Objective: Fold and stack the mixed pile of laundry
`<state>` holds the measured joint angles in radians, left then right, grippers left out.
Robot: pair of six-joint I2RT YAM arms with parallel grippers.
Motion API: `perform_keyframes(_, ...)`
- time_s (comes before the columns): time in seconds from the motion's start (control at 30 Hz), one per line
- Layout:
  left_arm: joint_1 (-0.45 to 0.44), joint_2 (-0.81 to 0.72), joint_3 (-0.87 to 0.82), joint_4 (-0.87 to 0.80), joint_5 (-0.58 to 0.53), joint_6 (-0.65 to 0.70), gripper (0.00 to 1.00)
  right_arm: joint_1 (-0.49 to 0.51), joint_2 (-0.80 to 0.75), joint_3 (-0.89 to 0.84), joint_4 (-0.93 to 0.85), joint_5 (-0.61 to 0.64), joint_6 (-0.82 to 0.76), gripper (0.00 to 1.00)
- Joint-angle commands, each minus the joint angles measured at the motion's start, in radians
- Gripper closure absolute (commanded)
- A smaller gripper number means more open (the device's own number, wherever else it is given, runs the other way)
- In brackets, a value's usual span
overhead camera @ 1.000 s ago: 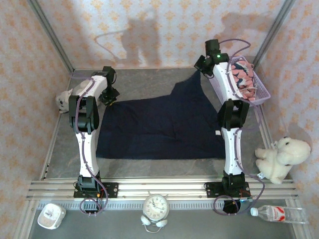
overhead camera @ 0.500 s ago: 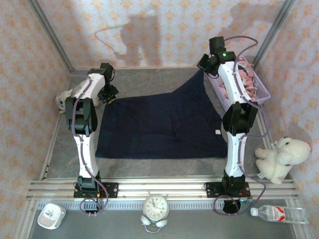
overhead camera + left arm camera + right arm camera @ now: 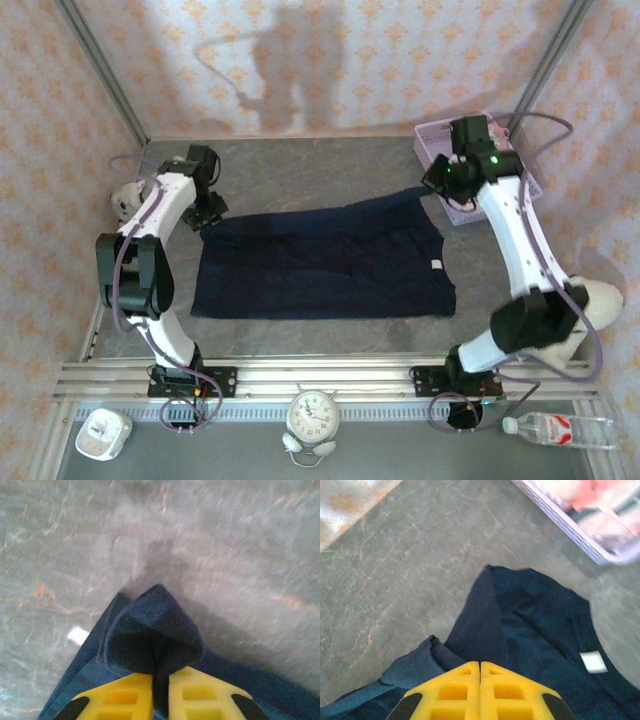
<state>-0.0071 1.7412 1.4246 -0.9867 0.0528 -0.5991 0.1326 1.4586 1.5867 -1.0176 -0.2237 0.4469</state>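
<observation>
navy garment [image 3: 320, 265] flat, long axis toward lavender basket [image 3: 430, 135], left gripper [image 3: 160, 674] and right gripper [image 3: 480, 664] each clamping a far corner, pink garment [image 3: 587, 496] inside basket blurred

Lavender basket [image 3: 434, 141] at far right, alarm clock [image 3: 313, 412] (white) at near edge, water bottle [image 3: 558, 430] lying near-right

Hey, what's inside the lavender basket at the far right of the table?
Salmon-pink fabric lies in the basket, blurred in the right wrist view. From above, the right arm covers most of the basket, so the rest of what it holds is hidden.
</observation>
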Motion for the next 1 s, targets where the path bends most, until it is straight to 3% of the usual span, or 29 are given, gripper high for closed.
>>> perform_keyframes(0.0,-0.016,-0.066,-0.105,-0.003,-0.062,0.003,0.77,0.001,-0.165,-0.136,-0.038,0.071,0.083,1.00)
perform_keyframes(0.03,-0.018,-0.084,-0.133,0.000,-0.059,-0.007,0.71,0.001,-0.216,-0.186,-0.006,0.076,0.100,0.89)
perform_keyframes(0.07,-0.019,-0.102,-0.161,0.006,-0.058,-0.018,0.63,0.001,-0.267,-0.250,0.049,0.076,0.114,0.68)
perform_keyframes(0.13,-0.019,-0.137,-0.204,0.021,-0.075,-0.043,0.48,0.000,-0.367,-0.337,0.134,0.092,0.134,0.60)
perform_keyframes(0.2,-0.019,-0.174,-0.226,0.035,-0.102,-0.067,0.41,0.000,-0.398,-0.391,0.182,0.122,0.135,0.56)
perform_keyframes(0.37,-0.029,-0.201,-0.217,0.099,-0.082,-0.095,0.39,0.000,-0.286,-0.421,0.220,0.077,0.082,0.57)
perform_keyframes(0.53,-0.106,-0.093,-0.151,0.179,-0.021,-0.120,0.40,0.008,-0.088,-0.466,0.330,0.003,0.041,0.56)
perform_keyframes(0.67,-0.166,0.047,-0.077,0.218,-0.017,-0.143,0.42,0.010,0.102,-0.429,0.366,0.057,0.024,0.57)
perform_keyframes(0.97,-0.157,0.239,-0.023,0.198,-0.086,-0.119,0.47,-0.007,0.408,-0.225,0.381,0.165,-0.028,0.56)
